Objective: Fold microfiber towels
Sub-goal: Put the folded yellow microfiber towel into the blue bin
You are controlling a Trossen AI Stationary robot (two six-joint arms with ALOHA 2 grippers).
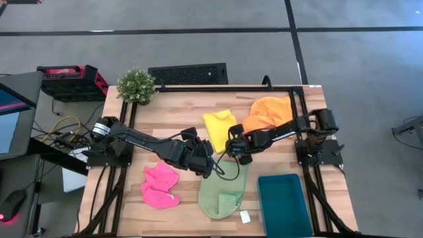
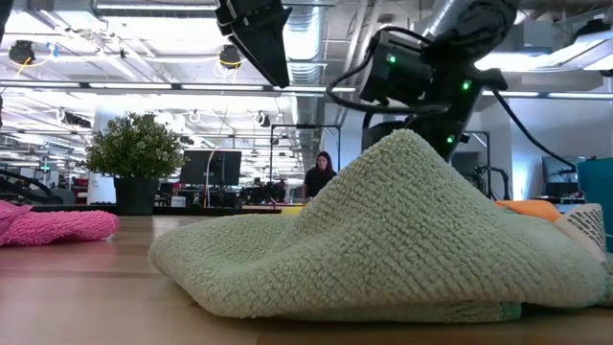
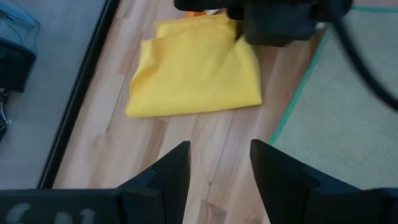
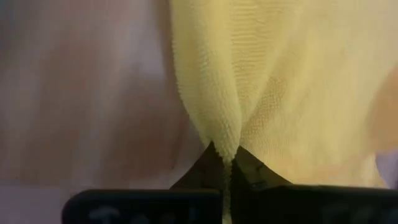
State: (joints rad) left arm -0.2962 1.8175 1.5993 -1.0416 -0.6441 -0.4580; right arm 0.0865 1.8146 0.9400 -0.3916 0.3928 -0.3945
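From above, the right gripper sits at the near edge of the yellow towel, which lies folded mid-table between the orange towel and the left gripper. Only the right wrist view shows its fingers pinched onto a yellow fold. The left wrist view shows the left gripper's fingers spread and empty over bare wood. The green towel lies heaped near the front edge, the pink towel to its left.

yellow towel cut off by the right wrist view's edges, its near corner hidden behind the right gripper, background blurred beside it
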